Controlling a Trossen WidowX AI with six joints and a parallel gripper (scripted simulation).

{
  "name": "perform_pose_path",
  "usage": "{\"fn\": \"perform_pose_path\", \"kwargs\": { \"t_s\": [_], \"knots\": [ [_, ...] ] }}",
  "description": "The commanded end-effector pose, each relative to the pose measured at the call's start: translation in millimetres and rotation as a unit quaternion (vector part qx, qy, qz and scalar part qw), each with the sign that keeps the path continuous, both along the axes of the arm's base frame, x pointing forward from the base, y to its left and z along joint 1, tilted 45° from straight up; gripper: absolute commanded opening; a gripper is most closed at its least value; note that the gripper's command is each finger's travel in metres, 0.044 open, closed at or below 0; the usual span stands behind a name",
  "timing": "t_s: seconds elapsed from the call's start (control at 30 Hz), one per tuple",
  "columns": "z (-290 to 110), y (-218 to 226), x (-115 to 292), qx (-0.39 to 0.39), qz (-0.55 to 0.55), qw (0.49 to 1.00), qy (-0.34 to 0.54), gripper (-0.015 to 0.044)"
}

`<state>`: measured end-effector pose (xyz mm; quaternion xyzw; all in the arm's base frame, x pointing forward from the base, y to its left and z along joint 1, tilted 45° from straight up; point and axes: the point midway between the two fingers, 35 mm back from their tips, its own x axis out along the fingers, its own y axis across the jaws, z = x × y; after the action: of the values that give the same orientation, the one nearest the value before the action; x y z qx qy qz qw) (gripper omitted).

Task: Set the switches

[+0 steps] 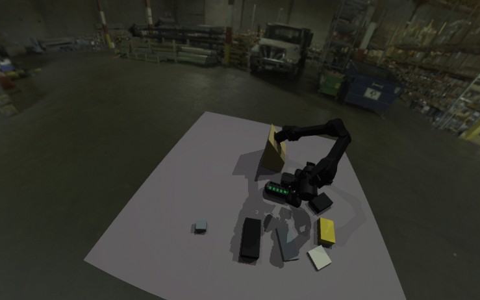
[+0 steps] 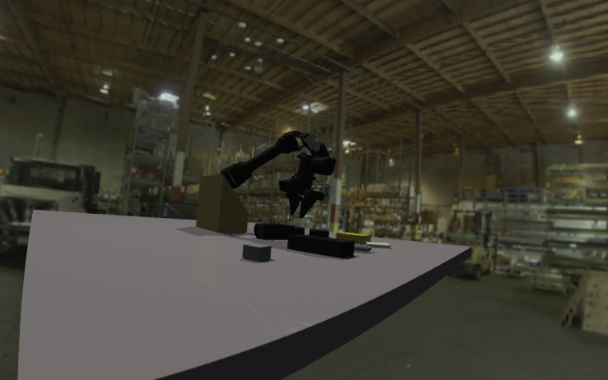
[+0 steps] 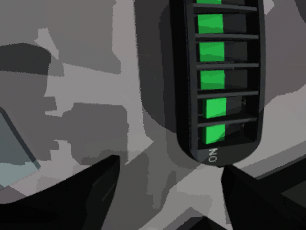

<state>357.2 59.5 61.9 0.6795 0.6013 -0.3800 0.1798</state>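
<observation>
The dark grey controller unit [image 1: 270, 192] [image 2: 272, 231] [image 3: 182, 100] sits on its base on the bench. Its row of switches shows green in the top view and in the wrist view, where the top switch is cut off. The two green faces nearest the ON mark [image 3: 212, 155] look brighter and tilted differently from those above. The label underneath is hidden. My gripper [image 2: 298, 215] [image 3: 172, 168] is open and empty, above the bench and clear of the unit's top. In the wrist view its right fingertip overlaps the unit's ON-marked end.
A tan wedge-shaped block [image 1: 271, 158] [image 2: 209, 205] stands behind the unit. A small dark box [image 1: 320, 202], a yellow block [image 1: 326, 230], a white tile [image 1: 319, 257], a blue-grey plate [image 1: 288, 247], a long black box [image 1: 251, 238] [image 2: 320, 246] and a small grey-blue block [image 1: 201, 226] [image 2: 256, 252] lie around.
</observation>
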Motion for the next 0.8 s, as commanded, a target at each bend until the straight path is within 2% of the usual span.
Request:
{"fn": "perform_pose_path", "kwargs": {
  "t_s": [0.0,0.07,0.2,0.77],
  "knots": [
    [6.4,5.6,-27.9,-0.041,0.007,0.998,-0.039,0.0394],
    [9.4,7.2,-38.8,-0.056,0.008,0.997,-0.061,0.044],
    [11.8,8.7,-52.3,-0.075,0.009,0.993,-0.087,0.044],
    [-1.4,21.6,-48.5,-0.076,0.01,0.993,-0.086,0.044]
  ]
}}
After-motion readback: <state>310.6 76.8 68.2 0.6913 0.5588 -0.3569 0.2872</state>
